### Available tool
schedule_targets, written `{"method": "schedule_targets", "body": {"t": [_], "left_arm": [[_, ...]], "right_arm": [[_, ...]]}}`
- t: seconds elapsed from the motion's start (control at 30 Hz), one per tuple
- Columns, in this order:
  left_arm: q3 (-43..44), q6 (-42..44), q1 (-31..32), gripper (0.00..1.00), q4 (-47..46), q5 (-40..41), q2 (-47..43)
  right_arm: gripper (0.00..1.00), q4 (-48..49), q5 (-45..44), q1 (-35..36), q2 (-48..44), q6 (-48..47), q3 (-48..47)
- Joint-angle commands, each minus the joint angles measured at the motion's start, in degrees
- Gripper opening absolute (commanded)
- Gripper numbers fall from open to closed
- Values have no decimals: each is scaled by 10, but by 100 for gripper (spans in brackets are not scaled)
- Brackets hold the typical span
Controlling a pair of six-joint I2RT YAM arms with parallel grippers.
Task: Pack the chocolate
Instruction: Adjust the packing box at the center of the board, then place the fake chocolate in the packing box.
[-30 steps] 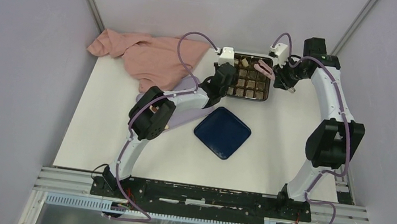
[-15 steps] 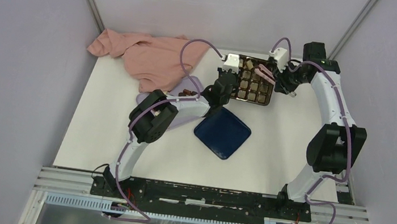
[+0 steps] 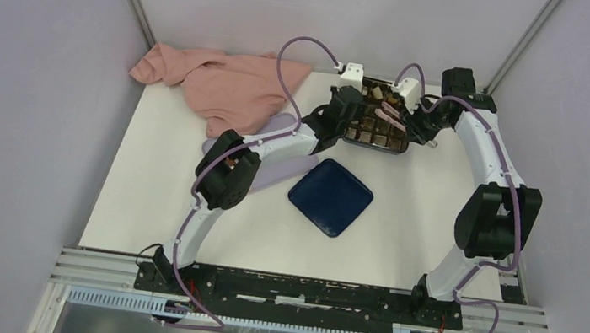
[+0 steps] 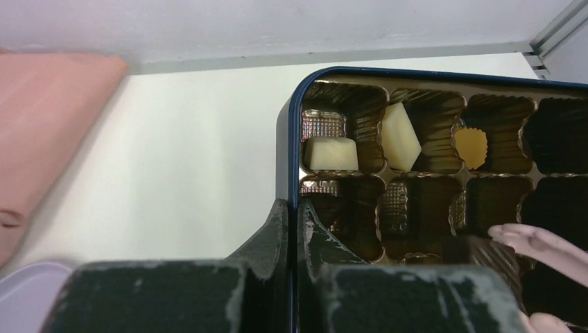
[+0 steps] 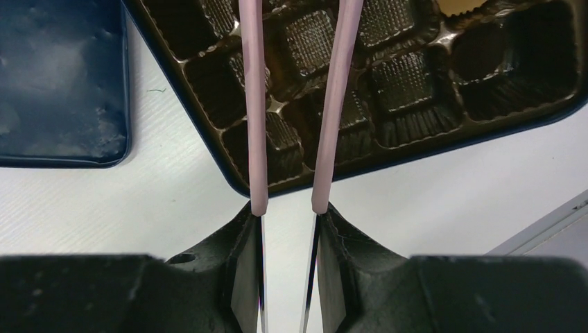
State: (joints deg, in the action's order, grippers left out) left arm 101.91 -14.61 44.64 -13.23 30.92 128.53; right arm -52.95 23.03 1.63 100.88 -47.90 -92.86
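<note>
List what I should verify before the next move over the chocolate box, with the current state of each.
1. Hold on the box: ok, the left gripper is shut on its wall.
2. Position: ok, the right gripper is above the box's insert.
3. Piece in hand: looks ok, a dark chocolate sits between the right gripper's pink fingers, though at the edge of the left wrist view.
4. Free space: ok, there are several empty cells near the white pieces.
5. Cell directly beneath the chocolate: cannot tell.
6. Obstruction: ok, the lid lies flat, apart from the box.
</note>
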Motion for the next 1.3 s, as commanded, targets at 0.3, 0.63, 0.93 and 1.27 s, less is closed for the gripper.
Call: {"method": "schedule_targets", "body": {"t": [0.3, 0.63, 0.93, 1.27], "left_arm": [[101, -144, -24, 2, 129, -79, 85], [101, -165, -29, 30, 151, -93, 91], [74, -189, -53, 52, 149, -116, 55], [-50, -151, -71, 60, 69, -156, -80]], "right_arm": [[17, 30, -33, 0, 32, 6, -16], [18, 32, -65, 29, 97, 9, -33], [17, 30, -87, 39, 136, 17, -49], [22, 30, -101, 48, 152, 21, -55]]}}
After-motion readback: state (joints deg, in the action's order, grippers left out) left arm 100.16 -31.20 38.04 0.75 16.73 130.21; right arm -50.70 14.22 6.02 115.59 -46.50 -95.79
